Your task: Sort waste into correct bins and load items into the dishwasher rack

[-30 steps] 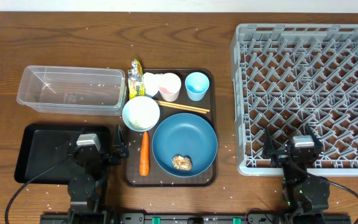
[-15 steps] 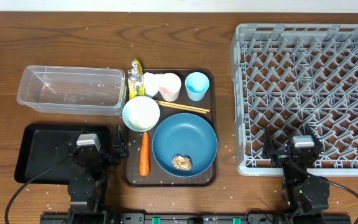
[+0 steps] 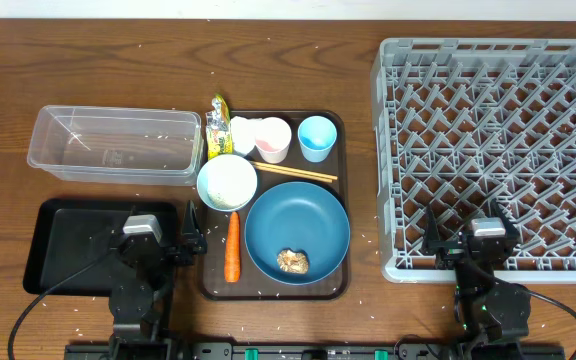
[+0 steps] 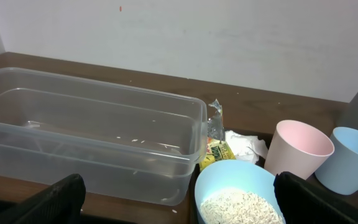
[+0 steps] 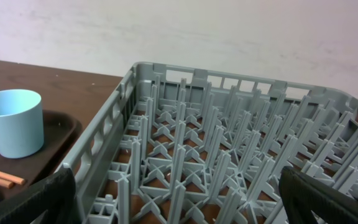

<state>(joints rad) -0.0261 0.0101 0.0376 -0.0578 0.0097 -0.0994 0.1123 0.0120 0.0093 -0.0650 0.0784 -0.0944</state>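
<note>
**Plastic, paper and crockery: nothing picked up yet**

Both hands stand spread wide and empty. The left hand (image 3: pixel 158 240) is over the right end of the black tray (image 3: pixel 68 245), and the right hand (image 3: pixel 468 238) is at the near edge of the rack (image 3: pixel 498 150).

Everything to be moved lies on or beside the brown serving tray (image 3: pixel 342 205), between the clear tub (image 3: pixel 115 145) and the rack.

- **Snack wrapper** (image 3: pixel 217 124): stands against the tub's end and is likely thin and slippery, so pinch a free edge.
- **Crumpled paper** (image 3: pixel 241 130): should squash under any grip.
- **Carrot** (image 3: pixel 232 246): firm but may roll, so take it across the middle.
- **Food lump** (image 3: pixel 292 261): sits on the dark-blue plate (image 3: pixel 297 232) and probably crumbles.
- **Plate and cups:** the plate looks heaviest, stiff and smooth, so grip its rim. The same goes for the pink cup (image 3: pixel 273 139) and the light-blue cup (image 3: pixel 317 137).
- **Chopsticks** (image 3: pixel 293 172): thin and hard to trap, lying between the cups and the plate.

Only the overhead view shows the plate, carrot and lump. The left wrist view shows rice heaped in the bowl, which from above reads as plain white. The bowl also looks pale blue there, so its colour is uncertain. The right wrist view shows how tall the rack's pegs stand.
</note>
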